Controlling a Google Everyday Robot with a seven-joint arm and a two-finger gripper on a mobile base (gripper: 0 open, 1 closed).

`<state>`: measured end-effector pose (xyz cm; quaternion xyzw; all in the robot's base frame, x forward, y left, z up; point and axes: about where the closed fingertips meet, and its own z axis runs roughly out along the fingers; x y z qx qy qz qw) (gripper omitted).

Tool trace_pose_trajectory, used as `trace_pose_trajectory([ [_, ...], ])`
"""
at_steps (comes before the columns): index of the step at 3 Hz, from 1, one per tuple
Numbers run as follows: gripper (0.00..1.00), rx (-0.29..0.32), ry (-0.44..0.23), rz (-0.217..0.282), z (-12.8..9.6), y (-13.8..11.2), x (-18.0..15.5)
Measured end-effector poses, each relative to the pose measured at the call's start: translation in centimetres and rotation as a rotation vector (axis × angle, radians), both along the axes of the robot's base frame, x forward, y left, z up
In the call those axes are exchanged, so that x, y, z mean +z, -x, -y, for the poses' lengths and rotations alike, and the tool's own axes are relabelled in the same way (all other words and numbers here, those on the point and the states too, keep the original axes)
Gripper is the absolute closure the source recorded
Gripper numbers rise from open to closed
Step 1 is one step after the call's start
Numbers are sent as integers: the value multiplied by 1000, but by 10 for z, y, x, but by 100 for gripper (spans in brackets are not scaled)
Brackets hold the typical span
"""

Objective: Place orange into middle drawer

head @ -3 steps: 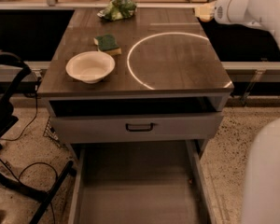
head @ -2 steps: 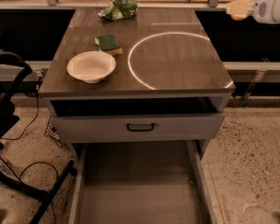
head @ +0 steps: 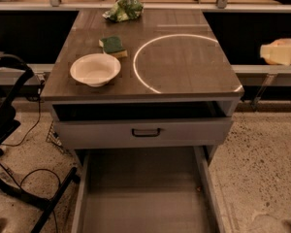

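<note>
Camera view looks down on a grey cabinet with a dark tabletop (head: 184,67) that bears a thin white ring (head: 135,67). 1 white bowl (head: 95,69) sits near the left front of the top, a green and yellow sponge (head: 113,45) lies just behind it, and a crumpled green bag (head: 124,8) rests at the back edge. Under the top, the upper drawer (head: 102,132), with a grey front and a black handle (head: 145,132), is pulled out a little. Below it the middle drawer (head: 145,198) is drawn far out, its flat grey floor bare. The gripper (head: 280,53) is a pale blur at the right edge, off the cabinet and higher than the tabletop; its jaws are closed on the orange. The orange shows as a round shape between them. A black frame (head: 9,106) and cables (head: 19,174) stand on the speckled floor (head: 262,169) at left.
</note>
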<state>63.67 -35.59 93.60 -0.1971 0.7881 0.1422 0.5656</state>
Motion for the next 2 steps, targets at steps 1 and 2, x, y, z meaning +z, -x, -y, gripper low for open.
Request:
trace_pose_trajectory([
  [1, 100, 46, -9, 37, 36, 69, -22],
  [2, 100, 56, -5, 34, 33, 72, -27],
])
